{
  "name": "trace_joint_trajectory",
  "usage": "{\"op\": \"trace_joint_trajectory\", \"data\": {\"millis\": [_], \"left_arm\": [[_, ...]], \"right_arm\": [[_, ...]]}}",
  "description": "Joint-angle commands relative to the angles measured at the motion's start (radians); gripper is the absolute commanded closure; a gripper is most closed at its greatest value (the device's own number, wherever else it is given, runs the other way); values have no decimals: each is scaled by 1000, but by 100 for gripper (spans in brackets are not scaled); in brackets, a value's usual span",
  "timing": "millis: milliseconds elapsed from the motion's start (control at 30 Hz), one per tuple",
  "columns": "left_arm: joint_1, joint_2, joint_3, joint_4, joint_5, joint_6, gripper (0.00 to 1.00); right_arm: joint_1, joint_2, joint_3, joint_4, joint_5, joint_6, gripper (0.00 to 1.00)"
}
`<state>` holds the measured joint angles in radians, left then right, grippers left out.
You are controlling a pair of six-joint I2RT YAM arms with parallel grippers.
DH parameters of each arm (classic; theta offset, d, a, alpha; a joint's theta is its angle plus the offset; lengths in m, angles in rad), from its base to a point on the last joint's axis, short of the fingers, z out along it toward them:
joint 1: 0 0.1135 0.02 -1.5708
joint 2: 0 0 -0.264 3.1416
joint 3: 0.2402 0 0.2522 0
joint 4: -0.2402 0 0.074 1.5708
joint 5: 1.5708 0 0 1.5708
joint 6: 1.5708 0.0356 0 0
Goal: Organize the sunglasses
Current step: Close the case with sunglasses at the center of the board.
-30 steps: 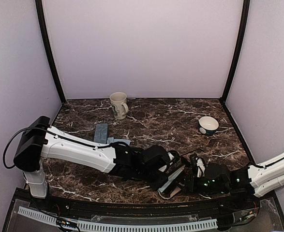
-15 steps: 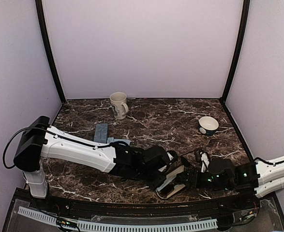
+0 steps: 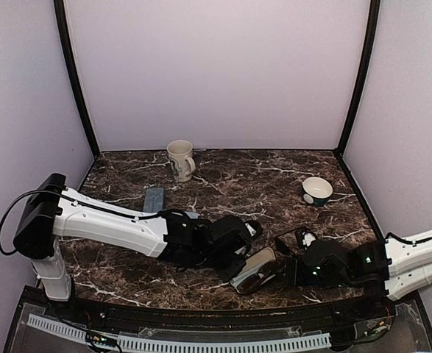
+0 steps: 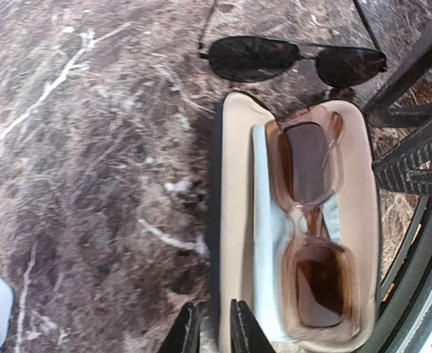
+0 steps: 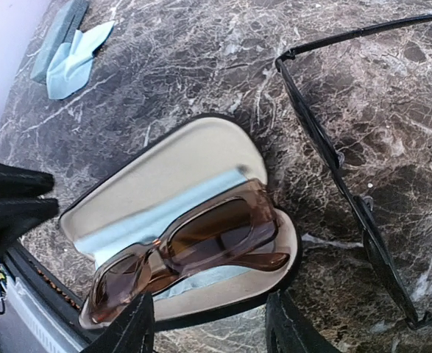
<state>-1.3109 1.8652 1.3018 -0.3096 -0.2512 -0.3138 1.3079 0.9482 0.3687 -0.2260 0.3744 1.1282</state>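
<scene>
Just off one long rim of the open case [image 4: 238, 184], the left gripper [image 4: 214, 332] had its fingers nearly together, with no rim between them. The right gripper [image 5: 210, 318] hung at the opposite long side, fingers well apart and apparently holding nothing.

Of the 2 pairs, the thick brown-framed sunglasses [image 4: 307, 228] lay folded inside the case on a pale blue cloth [image 4: 263, 213]. The thin black-framed sunglasses [image 4: 274, 59] lay unfolded on the marble table [image 4: 90, 147], just beside the case's far end.

The hold was on a narrow lip, so a quick lift or swing of that side would probably let it slip. Any drag along the table could push the case into the black pair and shove it away. The brown frame looked slightly askew, so closing the case could trap the cloth or a temple.
</scene>
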Motion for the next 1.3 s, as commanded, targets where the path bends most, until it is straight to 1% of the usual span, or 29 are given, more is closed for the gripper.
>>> {"op": "trace_joint_trajectory", "data": {"millis": [0, 200, 367, 600, 733, 933, 1267], "left_arm": [[7, -78, -32, -23, -46, 17, 85], [8, -81, -42, -7, -28, 18, 84], [10, -94, -51, 16, 4, 8, 78], [15, -95, -81, 62, 40, -20, 70], [19, -91, -91, 79, 59, -34, 67], [23, -90, -105, 114, 101, -50, 62], [41, -90, -131, 145, 156, -70, 61]], "right_arm": [[-6, 48, 48, 24, 4, 0, 48], [-6, 49, 43, 36, 3, 13, 49], [-6, 41, 20, 42, 0, 32, 54], [-6, 69, 3, 82, 0, 51, 55], [-7, 81, -22, 119, -3, 79, 59], [-17, 126, -37, 184, -22, 79, 63], [-24, 136, -82, 237, -34, 105, 68]]}}
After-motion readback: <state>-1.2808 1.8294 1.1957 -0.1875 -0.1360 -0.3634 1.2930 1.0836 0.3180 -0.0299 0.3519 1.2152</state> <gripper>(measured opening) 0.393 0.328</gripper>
